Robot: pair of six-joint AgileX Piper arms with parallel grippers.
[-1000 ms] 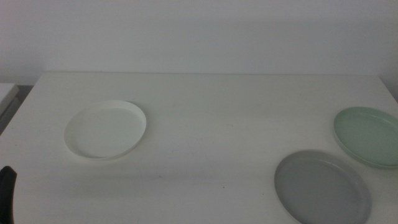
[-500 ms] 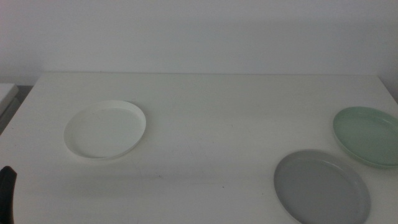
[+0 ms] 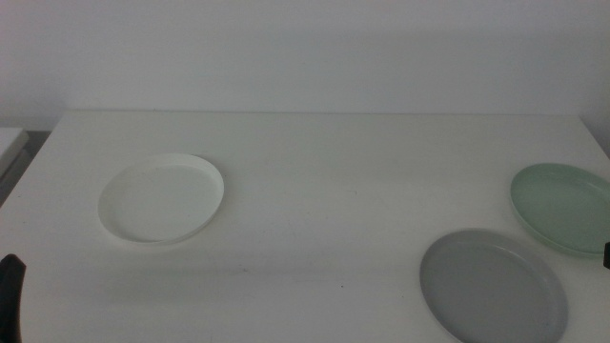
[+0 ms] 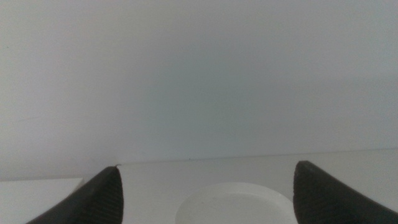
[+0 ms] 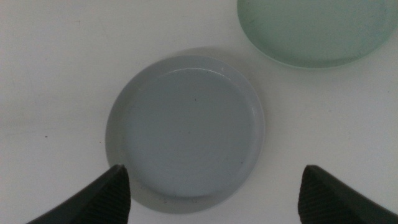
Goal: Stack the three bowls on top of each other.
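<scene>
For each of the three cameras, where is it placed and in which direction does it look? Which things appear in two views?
Middle view: above the table, facing forward and down; sees white bowl, grey bowl, mint bowl; left gripper at the bottom-left edge.
Left wrist view: low, facing level over the white bowl toward the wall; own open jaws show.
Right wrist view: looking straight down on the grey bowl and mint bowl; own open jaws show.
Shared: each wrist view's bowls also appear in the middle view.

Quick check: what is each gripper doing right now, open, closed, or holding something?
Left gripper: open, holding nothing, the white bowl just ahead.
Right gripper: open, holding nothing, above the grey bowl.
</scene>
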